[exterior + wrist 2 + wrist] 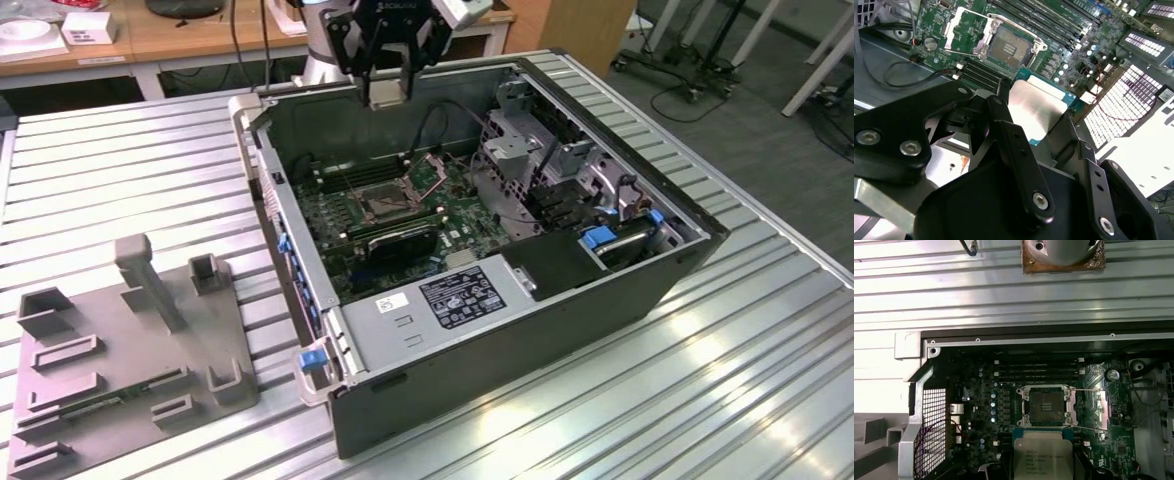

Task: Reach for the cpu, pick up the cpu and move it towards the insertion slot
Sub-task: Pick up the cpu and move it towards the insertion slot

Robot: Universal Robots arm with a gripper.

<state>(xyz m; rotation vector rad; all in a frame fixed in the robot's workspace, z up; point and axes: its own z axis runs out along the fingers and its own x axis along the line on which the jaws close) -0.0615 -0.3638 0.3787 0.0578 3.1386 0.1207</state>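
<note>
Clamped by its thin green edges between the gripper point(1041, 127) fingers, the cpu point(1035, 107) (light, stiff, slick-faced, likely fragile underneath, so best held only by those edges) hangs above the motherboard, short of the open insertion slot point(1008, 48) beyond.

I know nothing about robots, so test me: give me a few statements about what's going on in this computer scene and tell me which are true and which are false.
1. The gripper holds the cpu between its fingers. True.
2. The cpu already sits in the insertion slot. False: the slot is empty, and the cpu hangs in the gripper above the open computer case.
3. The slot's metal bracket is swung open. True.
4. The case's side panel is closed. False: the case is open and the green board shows.
5. The grey plastic holder lies outside the case, at the exterior view's left. True.
</note>
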